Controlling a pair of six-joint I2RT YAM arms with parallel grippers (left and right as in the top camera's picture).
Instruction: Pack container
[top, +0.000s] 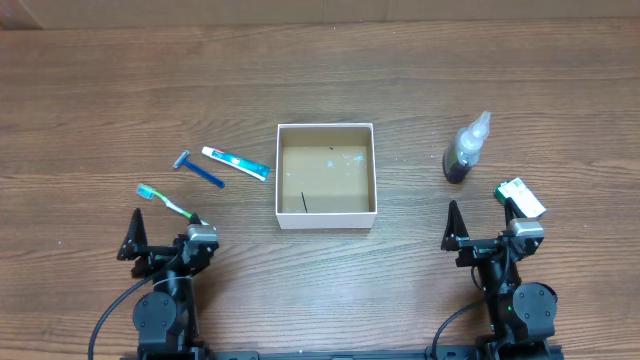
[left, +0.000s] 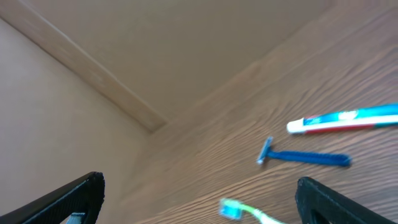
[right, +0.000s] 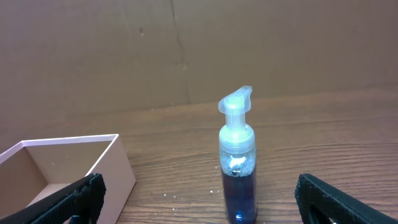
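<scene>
Container (top: 326, 219) centred; left tool (top: 166, 238), right tool (top: 487, 235) agape.

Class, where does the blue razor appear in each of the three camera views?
Overhead: razor left of the box, middle left.
Left wrist: lower right, just under the toothpaste tube.
Right wrist: not in it.
Shared landmark: the toothpaste tube, beside the razor in both views.

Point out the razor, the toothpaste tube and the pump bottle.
razor (top: 205, 174), overhead view, middle of its blue handle.
toothpaste tube (top: 237, 163), overhead view, middle of the tube's body.
pump bottle (right: 238, 186), right wrist view, its dark blue body.
</scene>
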